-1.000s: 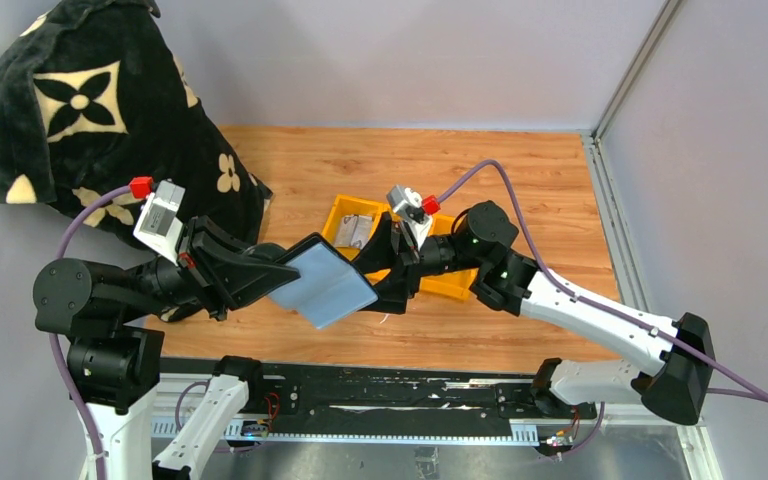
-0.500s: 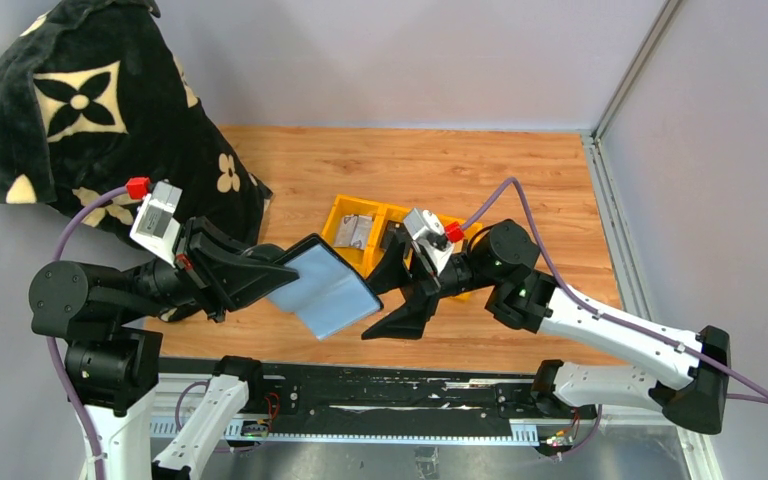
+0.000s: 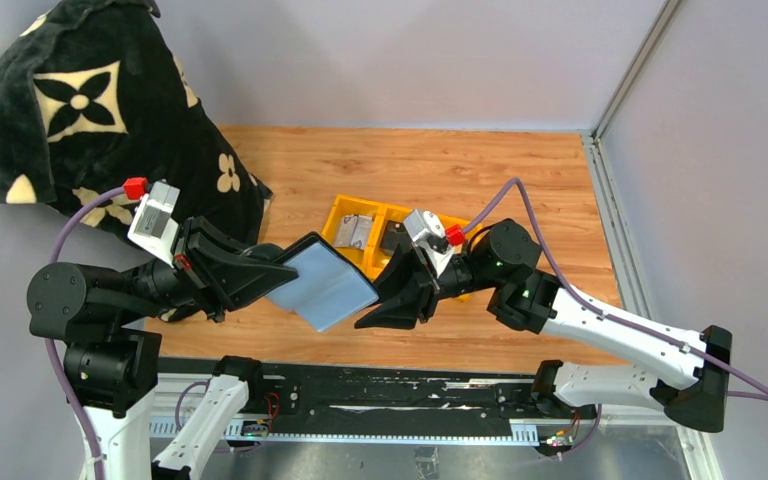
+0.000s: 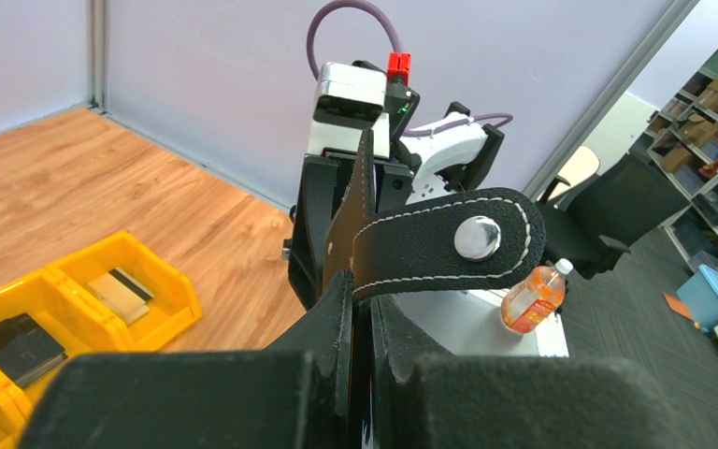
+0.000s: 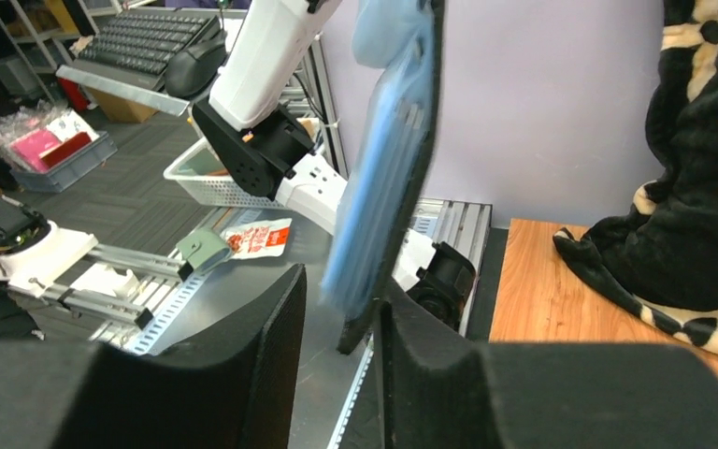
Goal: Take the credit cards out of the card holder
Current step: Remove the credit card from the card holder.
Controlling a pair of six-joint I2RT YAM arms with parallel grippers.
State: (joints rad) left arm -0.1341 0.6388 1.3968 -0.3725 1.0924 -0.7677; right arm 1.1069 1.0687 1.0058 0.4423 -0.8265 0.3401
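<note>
Our left gripper [image 3: 278, 268] is clamped on the one card holder [image 3: 325, 287], holding it off the table. Our right gripper [image 5: 341, 313] is slightly open, its fingers straddling the holder's free edge; we cannot tell if they touch. Behind it, one yellow bin [image 3: 340, 212] holds a grey card [image 3: 358, 232] and a striped card [image 4: 120, 285].

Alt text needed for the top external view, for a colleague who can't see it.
The left pincer holds an opened black flat card holder with a pale blue lining above the wooden table, while the right pincer sits, fingers apart, at its right corner. A yellow plastic three-compartment bin sits behind them.
</note>
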